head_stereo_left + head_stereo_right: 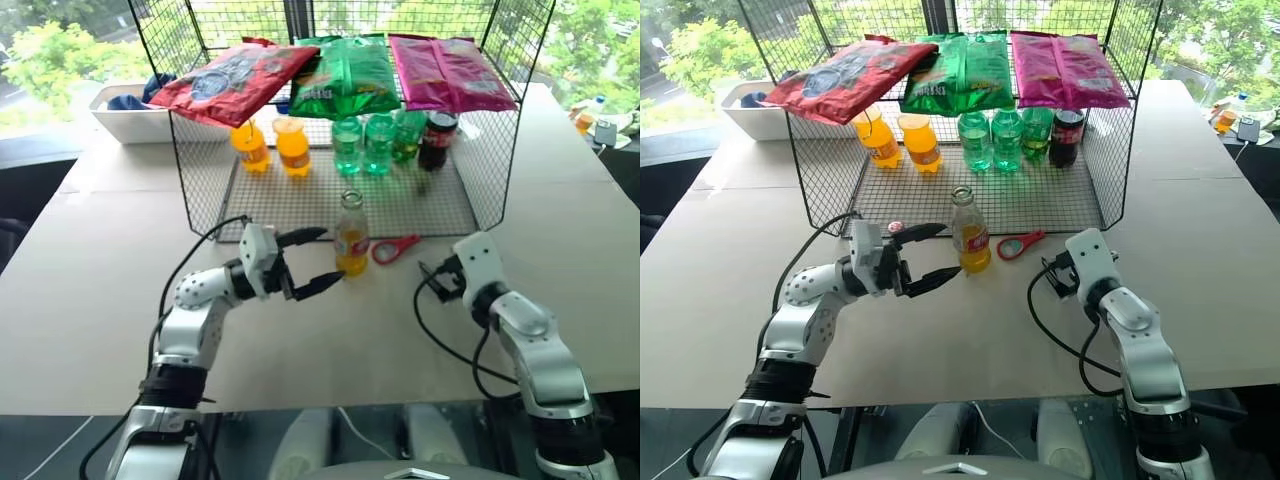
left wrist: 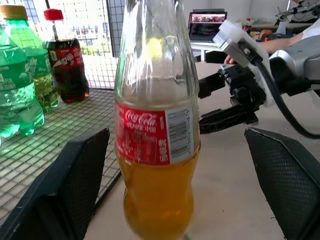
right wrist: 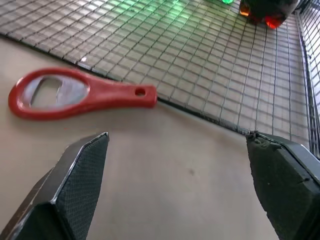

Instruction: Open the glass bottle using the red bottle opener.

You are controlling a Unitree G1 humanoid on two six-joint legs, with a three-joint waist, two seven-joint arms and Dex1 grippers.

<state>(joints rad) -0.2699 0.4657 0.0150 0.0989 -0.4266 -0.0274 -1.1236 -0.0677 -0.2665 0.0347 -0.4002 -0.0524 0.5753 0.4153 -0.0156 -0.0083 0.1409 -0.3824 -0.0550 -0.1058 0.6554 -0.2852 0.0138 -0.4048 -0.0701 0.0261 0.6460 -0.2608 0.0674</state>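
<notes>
Our left gripper (image 1: 318, 261) stands wide, the slim clear glass bottle (image 1: 351, 236) of orange drink just ahead of its fingertips, unclasped, seemingly uncapped. Our right gripper (image 3: 175, 185), equally wide and empty, faces the flat red bottle opener (image 3: 75, 93) lying just ahead.

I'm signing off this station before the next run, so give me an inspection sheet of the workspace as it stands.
Surface: pale table, wire rack at the back.
Job's things: glass bottle upright, no cap on its mouth; red bottle opener flat beside it, touched by nothing.
Clutter: orange, green and dark bottles in the rack, snack bags on top, white bin.
Grippers: left gripper open just short of the bottle, not touching; right gripper open, empty.
Cables: black cable looping off the right arm.
Surroundings: windows, trees.
</notes>
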